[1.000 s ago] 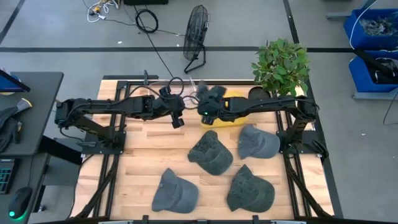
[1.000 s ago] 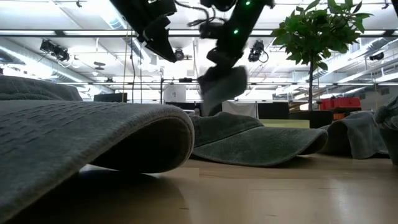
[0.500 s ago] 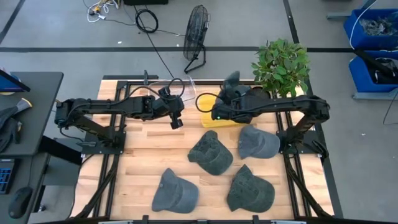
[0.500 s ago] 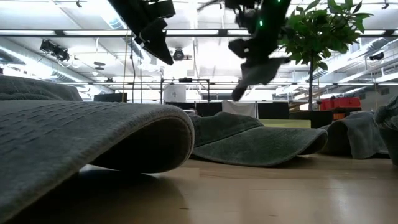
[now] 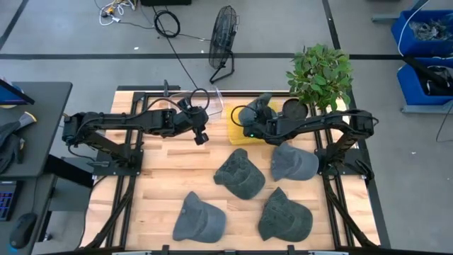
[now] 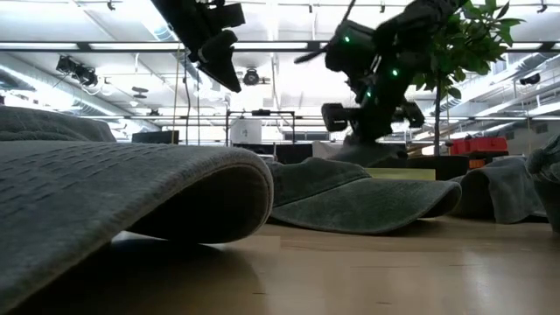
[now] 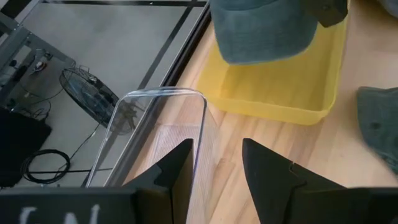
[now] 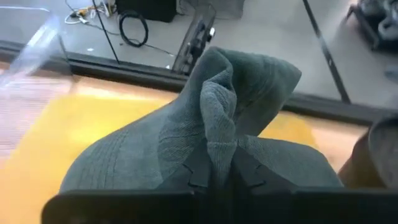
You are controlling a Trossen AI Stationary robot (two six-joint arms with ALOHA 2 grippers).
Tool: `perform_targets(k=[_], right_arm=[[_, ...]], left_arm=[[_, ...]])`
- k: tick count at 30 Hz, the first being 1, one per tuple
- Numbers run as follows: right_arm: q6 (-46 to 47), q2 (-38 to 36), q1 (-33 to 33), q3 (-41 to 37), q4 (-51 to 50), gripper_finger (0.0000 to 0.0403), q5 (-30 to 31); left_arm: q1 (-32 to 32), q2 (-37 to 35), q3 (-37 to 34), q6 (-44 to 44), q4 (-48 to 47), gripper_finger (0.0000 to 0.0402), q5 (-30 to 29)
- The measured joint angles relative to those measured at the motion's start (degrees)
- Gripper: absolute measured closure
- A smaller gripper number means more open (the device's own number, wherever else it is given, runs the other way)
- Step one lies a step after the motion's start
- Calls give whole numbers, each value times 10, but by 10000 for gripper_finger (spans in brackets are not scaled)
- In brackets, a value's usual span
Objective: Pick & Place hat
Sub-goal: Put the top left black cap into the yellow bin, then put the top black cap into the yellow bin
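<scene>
Pinched in my right gripper [image 8: 212,169] is a grey-green cap [image 8: 205,124], over the yellow tray [image 5: 237,134] at the table's far edge; in the high view the cap [image 5: 259,110] sits just beyond the gripper [image 5: 252,127]. My left gripper [image 5: 200,136] hangs open in the air left of the tray, touching nothing; its wrist view shows the tray [image 7: 280,87] and the cap [image 7: 261,28] ahead. Several more grey caps lie flat on the wood, among them one [image 5: 239,172] mid-table and one [image 5: 294,161] to its right. My right gripper pinches a bunched fold of the cap's crown [image 8: 219,134] between its two fingers [image 8: 196,174], several layers gathered together. The rest of the cap spreads beyond the fingers, low over the yellow tray [image 8: 56,124]. Whether it rests on the tray, I cannot tell.
A clear plastic bin [image 7: 155,143] stands left of the yellow tray at the far edge. A potted plant [image 5: 320,71] stands at the far right corner. Two further caps [image 5: 198,218] [image 5: 283,214] lie near the front edge. Bare wood lies on the table's left side.
My right gripper has carried the cap a short way toward the table's right and has come down with it over the yellow tray. The cap now hangs low there, still pinched.
</scene>
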Motion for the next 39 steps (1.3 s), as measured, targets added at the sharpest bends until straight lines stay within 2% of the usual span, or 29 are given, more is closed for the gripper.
perform_targets(k=[4,10,17,25,32,36,39], right_arm=[[46,0,-5,-23,0,373,-28],[131,0,-5,-50,1,360,-37],[132,0,-17,-55,13,322,-40],[-6,-8,-14,-55,86,276,-42],[-138,-96,17,-55,109,261,-71],[-243,-149,43,-55,109,261,-148],[-346,-171,61,-55,108,262,-285]], left_arm=[[0,0,0,0,-3,260,0],[0,0,0,0,-3,260,0],[0,0,0,-1,-2,259,0],[0,0,0,-1,-2,260,0],[0,0,0,-1,-4,259,0],[0,0,0,-1,-8,259,0],[0,0,0,-1,-12,260,0]])
